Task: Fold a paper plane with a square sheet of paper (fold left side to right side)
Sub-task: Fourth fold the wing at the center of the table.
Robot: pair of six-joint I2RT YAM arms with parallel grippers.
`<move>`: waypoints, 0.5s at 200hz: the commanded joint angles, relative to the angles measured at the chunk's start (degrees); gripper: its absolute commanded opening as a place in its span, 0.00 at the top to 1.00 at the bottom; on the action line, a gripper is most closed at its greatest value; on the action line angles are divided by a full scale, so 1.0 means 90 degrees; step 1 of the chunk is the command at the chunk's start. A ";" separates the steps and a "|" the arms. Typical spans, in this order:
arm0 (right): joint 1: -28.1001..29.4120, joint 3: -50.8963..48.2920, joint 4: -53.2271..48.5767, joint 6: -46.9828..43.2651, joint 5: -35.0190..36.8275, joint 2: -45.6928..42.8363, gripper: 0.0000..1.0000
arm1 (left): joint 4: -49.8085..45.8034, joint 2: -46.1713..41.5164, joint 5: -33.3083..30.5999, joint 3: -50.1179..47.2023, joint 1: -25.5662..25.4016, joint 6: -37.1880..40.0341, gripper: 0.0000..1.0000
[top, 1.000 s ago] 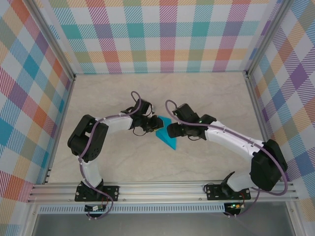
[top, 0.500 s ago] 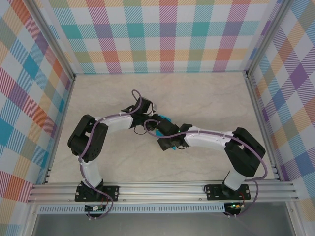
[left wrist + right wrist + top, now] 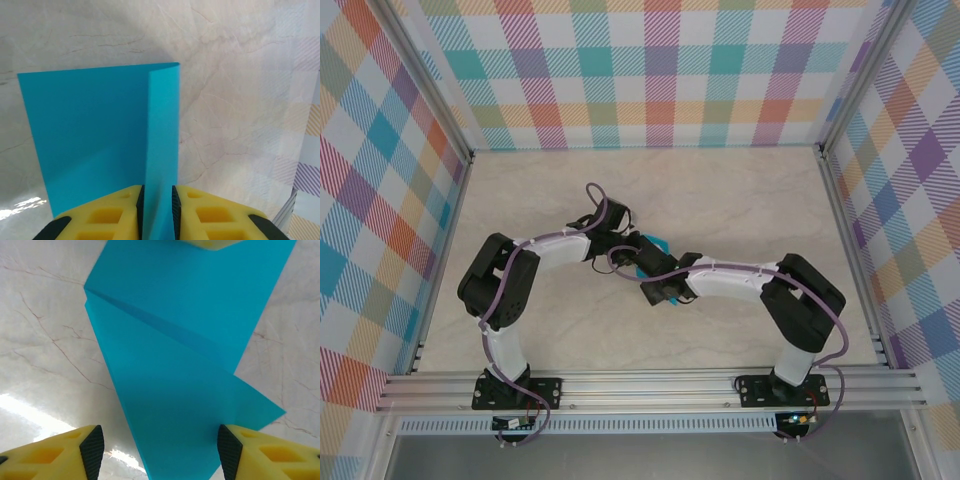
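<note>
Left wrist view showed the left tool (image 3: 157, 202) partly open over the thin teal-blue folded paper (image 3: 90, 135), maybe steadying it for the right tool (image 3: 160, 455), spread apart.

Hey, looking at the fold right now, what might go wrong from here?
1. The left tool is partly open over a folded strip of the teal paper. A pull once it shuts could tear it or drag the whole sheet askew.
2. The right tool straddles the paper's narrower folded part with its jaws open. Closing there may crumple the layers or set a crooked crease.
</note>
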 commanded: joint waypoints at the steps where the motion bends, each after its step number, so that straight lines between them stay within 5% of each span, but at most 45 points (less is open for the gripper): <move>1: 0.0029 0.0187 -0.0010 0.0040 0.0141 0.0145 0.38 | 0.0101 -0.0074 0.0121 0.0075 -0.0103 -0.0058 0.77; 100: 0.0030 -0.0074 0.0005 0.0063 0.0238 0.0173 0.60 | -0.0091 -0.0047 -0.0022 0.0168 -0.0045 -0.0110 0.75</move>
